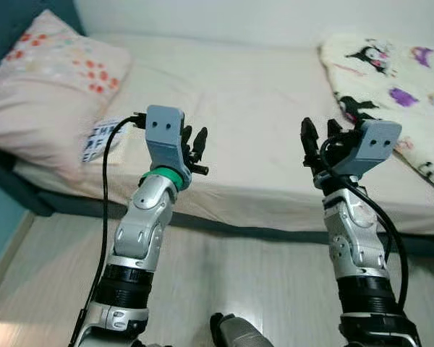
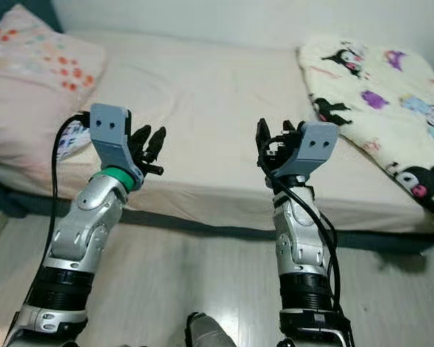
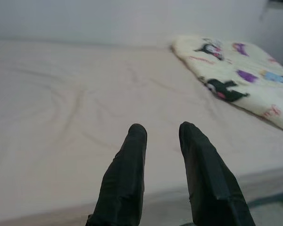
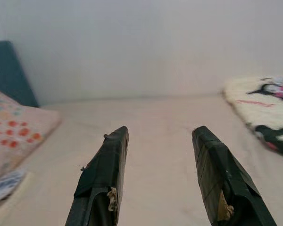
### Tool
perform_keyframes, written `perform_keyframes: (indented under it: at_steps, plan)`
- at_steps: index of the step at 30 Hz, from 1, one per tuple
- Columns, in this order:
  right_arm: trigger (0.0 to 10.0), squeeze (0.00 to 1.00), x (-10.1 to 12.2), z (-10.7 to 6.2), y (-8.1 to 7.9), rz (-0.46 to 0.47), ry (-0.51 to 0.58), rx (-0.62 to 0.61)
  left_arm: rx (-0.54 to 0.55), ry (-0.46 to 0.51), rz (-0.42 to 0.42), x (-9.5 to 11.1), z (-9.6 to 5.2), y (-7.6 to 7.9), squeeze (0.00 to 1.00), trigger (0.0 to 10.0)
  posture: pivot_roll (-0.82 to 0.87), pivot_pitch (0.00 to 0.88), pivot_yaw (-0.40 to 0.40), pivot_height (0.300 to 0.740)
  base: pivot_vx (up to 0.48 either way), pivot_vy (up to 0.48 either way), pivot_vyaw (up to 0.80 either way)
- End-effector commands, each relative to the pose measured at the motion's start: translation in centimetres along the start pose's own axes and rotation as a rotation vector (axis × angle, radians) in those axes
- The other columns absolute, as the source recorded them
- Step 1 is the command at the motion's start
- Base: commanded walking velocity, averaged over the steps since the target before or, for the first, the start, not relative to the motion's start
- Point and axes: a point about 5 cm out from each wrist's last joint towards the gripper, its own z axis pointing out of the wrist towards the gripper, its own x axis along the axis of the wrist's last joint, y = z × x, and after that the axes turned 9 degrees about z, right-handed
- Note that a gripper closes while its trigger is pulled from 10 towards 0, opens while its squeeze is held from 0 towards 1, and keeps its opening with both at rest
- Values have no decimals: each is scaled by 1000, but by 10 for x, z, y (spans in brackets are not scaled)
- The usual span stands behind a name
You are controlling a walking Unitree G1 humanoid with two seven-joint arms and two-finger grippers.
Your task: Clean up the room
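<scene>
Both arms are raised in front of a bed (image 1: 253,101) with a cream sheet. My left gripper (image 1: 195,139) hovers over the bed's near edge, open with a narrow gap and nothing between its fingers (image 3: 132,160). My right gripper (image 1: 320,131) is held at the same height further right, open wider and also holding nothing (image 4: 160,132). A pink pillow (image 1: 50,87) with red flowers lies at the head of the bed on the left. A cream blanket (image 1: 398,79) printed with cartoon figures lies flat on the right side. A small blue-and-white patterned item (image 1: 100,141) sits beside the pillow.
A teal headboard (image 1: 7,22) and dark bed frame (image 1: 72,206) border the bed on the left. Light wooden floor (image 1: 260,282) lies between me and the bed. A white wall (image 4: 141,47) runs behind the bed.
</scene>
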Motion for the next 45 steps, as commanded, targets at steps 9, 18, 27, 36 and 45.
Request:
perform_keyframes:
  at_steps: [9, 18, 27, 36, 45]
  plan:
    - [10000, 0, -42, -13, -13, 8, -173, 99, 102, -101, 113, -41, -19, -22, 0, 10000, -40, 15, 10, 740, 0, 0, -781]
    - [10000, 0, -59, -17, -21, -13, -232, 155, 104, -99, 133, -48, -23, -21, 0, 10000, -33, 5, -1, 740, 0, 0, -781]
    - [10000, 0, -98, -37, -17, -109, -384, 223, 157, -182, 198, -88, -50, -31, 0, 10000, 15, 0, -30, 740, 0, 0, -781]
    - [10000, 0, -123, -57, -7, -172, -519, 235, 151, -340, 261, -134, -79, -40, 0, 10000, 31, 0, -31, 740, 0, 0, -781]
    - [10000, 0, -126, -60, -7, -141, -493, 204, 131, -305, 207, -127, -70, -34, 0, 10000, 18, 0, -10, 740, 0, 0, -781]
